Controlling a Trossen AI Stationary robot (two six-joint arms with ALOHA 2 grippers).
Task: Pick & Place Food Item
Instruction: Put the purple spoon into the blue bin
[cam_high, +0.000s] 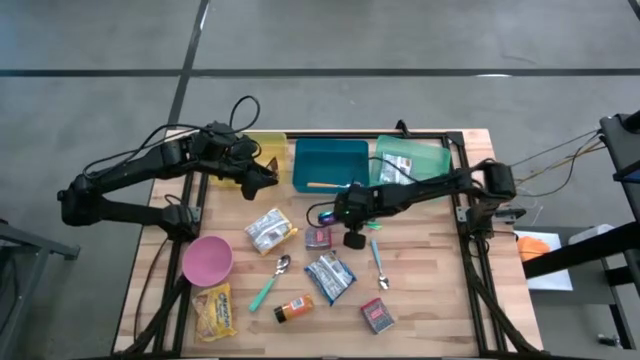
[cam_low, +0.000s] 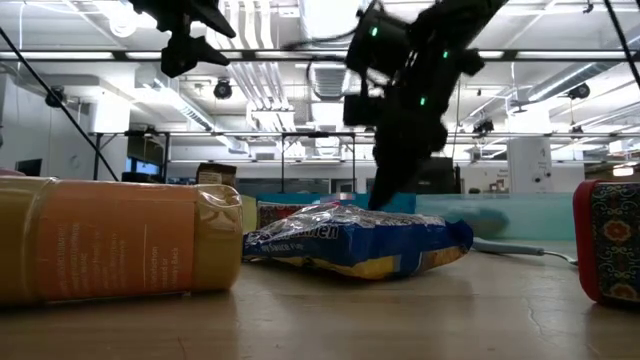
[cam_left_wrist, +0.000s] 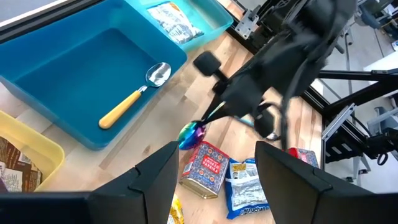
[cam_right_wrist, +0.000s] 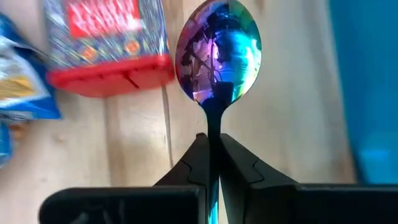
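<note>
Right claw (cam_right_wrist: 211, 146) clenched on iridescent spoon (cam_right_wrist: 217, 53) by its handle, bowl forward, just beside blue bin (cam_high: 330, 165), probably for dropping inside; left claw (cam_left_wrist: 214, 177) released, hovering near bin.

On my overhead feed a pink bowl (cam_high: 207, 260) sits upright near the left edge of the wooden table (cam_high: 430, 290). Right of it I see a green-handled spoon (cam_high: 270, 283) lying at a slant. A blue-handled spoon (cam_high: 379, 265) lies further right, well apart. A yellow-handled spoon (cam_left_wrist: 134, 96) rests inside the blue bin (cam_high: 330, 150). The grey floor (cam_high: 400, 40) surrounds the table.
</note>
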